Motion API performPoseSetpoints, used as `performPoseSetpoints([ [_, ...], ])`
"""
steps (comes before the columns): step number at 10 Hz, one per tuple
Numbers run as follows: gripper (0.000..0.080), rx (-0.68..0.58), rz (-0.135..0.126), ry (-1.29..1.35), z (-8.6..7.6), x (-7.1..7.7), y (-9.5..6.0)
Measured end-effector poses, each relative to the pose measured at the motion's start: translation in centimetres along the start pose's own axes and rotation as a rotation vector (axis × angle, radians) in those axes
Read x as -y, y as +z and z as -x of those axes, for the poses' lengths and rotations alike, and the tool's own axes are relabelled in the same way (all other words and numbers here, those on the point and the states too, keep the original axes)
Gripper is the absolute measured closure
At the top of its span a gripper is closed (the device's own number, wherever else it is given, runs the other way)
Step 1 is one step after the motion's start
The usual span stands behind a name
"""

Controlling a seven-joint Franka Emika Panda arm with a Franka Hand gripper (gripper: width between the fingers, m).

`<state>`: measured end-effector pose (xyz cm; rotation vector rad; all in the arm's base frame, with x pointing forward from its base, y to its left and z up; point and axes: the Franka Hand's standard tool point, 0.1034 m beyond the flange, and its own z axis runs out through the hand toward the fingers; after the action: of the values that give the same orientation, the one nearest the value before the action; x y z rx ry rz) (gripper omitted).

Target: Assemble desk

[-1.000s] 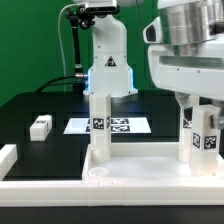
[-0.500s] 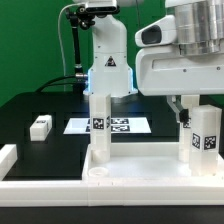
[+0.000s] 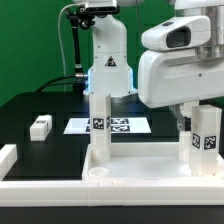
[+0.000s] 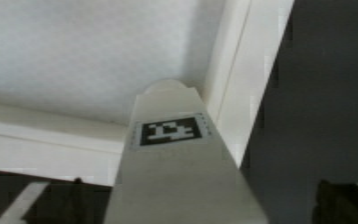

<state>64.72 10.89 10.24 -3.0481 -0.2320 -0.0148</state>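
From my remote station I see the desk top [image 3: 145, 163] lying rim up at the front of the black table [image 3: 45, 105], with three legs standing upright in it. The left leg [image 3: 100, 125] rises near the corner toward the exterior view's left. The right leg [image 3: 205, 135] stands toward the exterior view's right, its square tag facing the camera. The gripper [image 3: 196, 108] is down around the third leg, just behind the right leg. In the wrist view the jaws stand open on either side of the leg's tagged upper end, with a dark gap on each side, and they grip nothing. That view looks down the leg onto the pale inner floor and raised rim of the desk top. A loose leg [image 3: 40, 126] lies on the table toward the exterior view's left, well apart from the desk top. The marker board [image 3: 128, 127] lies flat behind the desk top, in front of the arm's base [image 3: 108, 65]. A white rail [image 3: 8, 160] borders the table's near corner.
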Motion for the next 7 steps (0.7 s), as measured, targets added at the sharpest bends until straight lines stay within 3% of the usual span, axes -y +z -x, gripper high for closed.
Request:
performPoseSetpoints([
  [1, 0.0264, 0.0, 0.001, 0.019, 0.0, -0.03, 0.02],
  [2, 0.0446, 0.0, 0.001, 0.02, 0.01, -0.07, 0.04],
  [3, 0.0508, 0.001, 0.006, 0.026, 0.05, -0.38, 0.06],
  [7, 0.0508, -0.005, 0.018, 0.597, 0.08, -0.21, 0.09],
])
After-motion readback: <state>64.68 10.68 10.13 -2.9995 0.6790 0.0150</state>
